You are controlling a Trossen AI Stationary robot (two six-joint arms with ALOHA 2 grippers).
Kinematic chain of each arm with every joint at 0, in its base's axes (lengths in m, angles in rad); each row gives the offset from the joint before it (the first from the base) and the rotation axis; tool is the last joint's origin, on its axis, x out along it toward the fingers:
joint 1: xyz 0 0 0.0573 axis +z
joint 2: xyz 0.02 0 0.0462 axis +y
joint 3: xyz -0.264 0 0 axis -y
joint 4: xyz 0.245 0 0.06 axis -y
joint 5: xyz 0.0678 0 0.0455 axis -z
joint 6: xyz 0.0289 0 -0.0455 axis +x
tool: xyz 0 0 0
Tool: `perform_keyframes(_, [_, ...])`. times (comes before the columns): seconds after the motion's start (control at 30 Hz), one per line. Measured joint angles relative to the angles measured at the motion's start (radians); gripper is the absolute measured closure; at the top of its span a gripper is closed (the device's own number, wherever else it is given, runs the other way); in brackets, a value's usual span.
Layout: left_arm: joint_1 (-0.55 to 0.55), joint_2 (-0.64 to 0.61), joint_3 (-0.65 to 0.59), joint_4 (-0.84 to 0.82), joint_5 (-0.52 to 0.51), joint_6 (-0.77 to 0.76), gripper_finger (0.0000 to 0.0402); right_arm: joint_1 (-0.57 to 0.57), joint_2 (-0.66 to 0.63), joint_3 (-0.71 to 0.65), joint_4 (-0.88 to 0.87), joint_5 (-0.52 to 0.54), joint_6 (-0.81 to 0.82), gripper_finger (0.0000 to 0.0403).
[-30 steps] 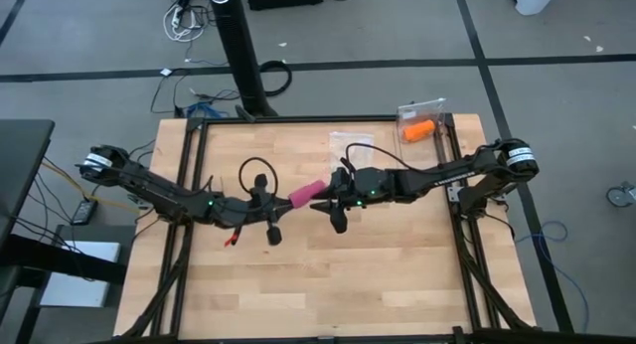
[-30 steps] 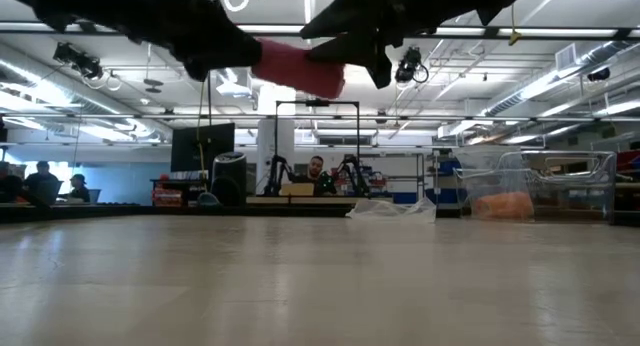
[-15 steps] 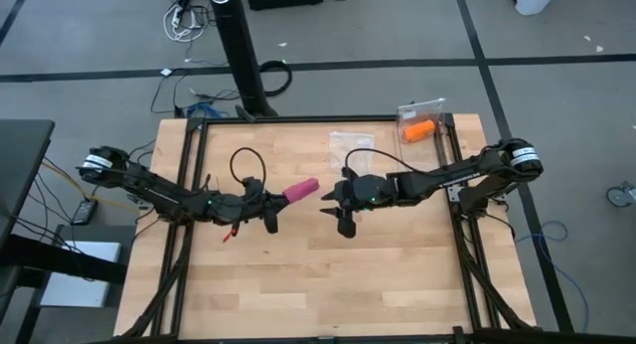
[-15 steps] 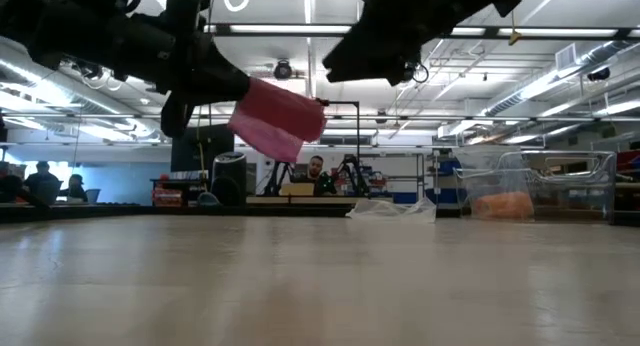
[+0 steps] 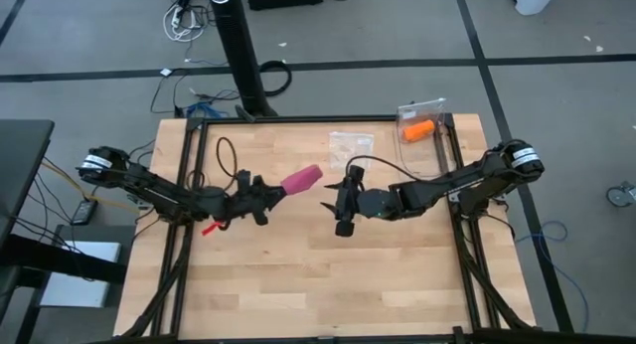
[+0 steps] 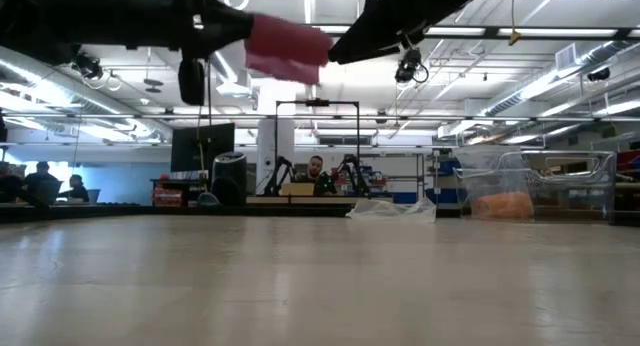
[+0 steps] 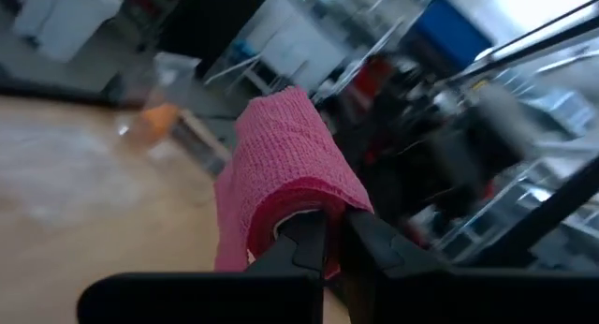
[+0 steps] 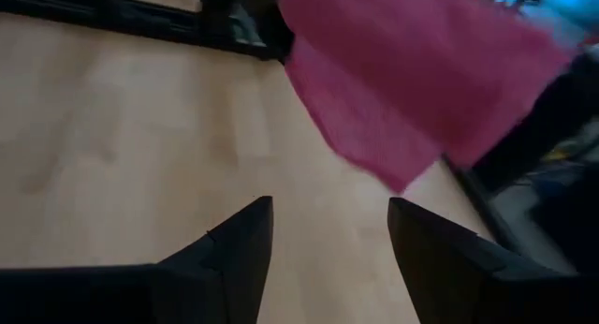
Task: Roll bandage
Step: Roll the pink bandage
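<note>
From overhead I see my left gripper (image 5: 260,193) just left of the frame's centre, above the wooden surface (image 5: 298,274), pinching one end of the bandage (image 5: 301,179). The bandage is a magenta-pink roll that juts up and to the right from the gripper, angled toward the upper middle of the surface. In the left wrist picture the two dark fingers (image 7: 301,251) are pressed together on the roll's open end, with the pink fabric (image 7: 281,169) wound above them. In the low picture the roll (image 6: 288,48) hangs near the top of the frame, clear of the surface (image 6: 320,286).

My right gripper (image 5: 340,207) sits just right of centre in the overhead picture, apart from the bandage with a gap between them. Its fingers are spread and grip nothing; the right wrist picture shows both fingers (image 8: 229,258) wide apart over bare wood, with the pink bandage (image 8: 412,90) blurred beyond them.

An orange roll (image 5: 418,129) lies in a clear container at the surface's upper right corner, well apart from both grippers.
</note>
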Motion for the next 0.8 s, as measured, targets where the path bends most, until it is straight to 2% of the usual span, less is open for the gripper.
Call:
perform_keyframes(0.07, [0.0, 0.0, 0.0, 0.063, 0.006, 0.011, 0.0381, 0.015, 0.01, -0.011, 0.03, 0.093, -0.068, 0.0191])
perform_keyframes(0.13, [0.004, -0.001, 0.0, 0.11, 0.01, 0.019, 0.0381, 0.031, 0.031, -0.022, 0.109, 0.191, -0.209, 0.0194])
perform_keyframes(0.23, [0.018, -0.001, 0.002, 0.202, 0.011, 0.035, 0.0381, 0.06, 0.081, -0.03, 0.271, 0.307, -0.516, 0.0198])
perform_keyframes(0.33, [0.036, -0.001, 0.003, 0.255, 0.017, 0.044, 0.0381, 0.076, 0.151, -0.03, 0.515, 0.398, -0.896, 0.0204])
perform_keyframes(0.47, [0.053, -0.001, 0.007, 0.297, 0.034, 0.044, 0.0381, 0.07, 0.253, -0.03, 0.929, 0.409, -1.396, 0.0212])
perform_keyframes(0.57, [0.06, -0.001, 0.022, 0.294, 0.058, 0.044, 0.0381, 0.054, 0.316, -0.018, 1.173, 0.361, -1.67, 0.0219])
perform_keyframes(0.63, [0.064, -0.001, 0.038, 0.295, 0.08, 0.05, 0.0381, 0.04, 0.34, 0.003, 1.221, 0.34, -1.755, 0.0226])
perform_keyframes(0.8, [0.064, -0.001, 0.073, 0.272, 0.123, 0.066, 0.0381, 0.004, 0.376, 0.061, 1.206, 0.312, -1.841, 0.024])
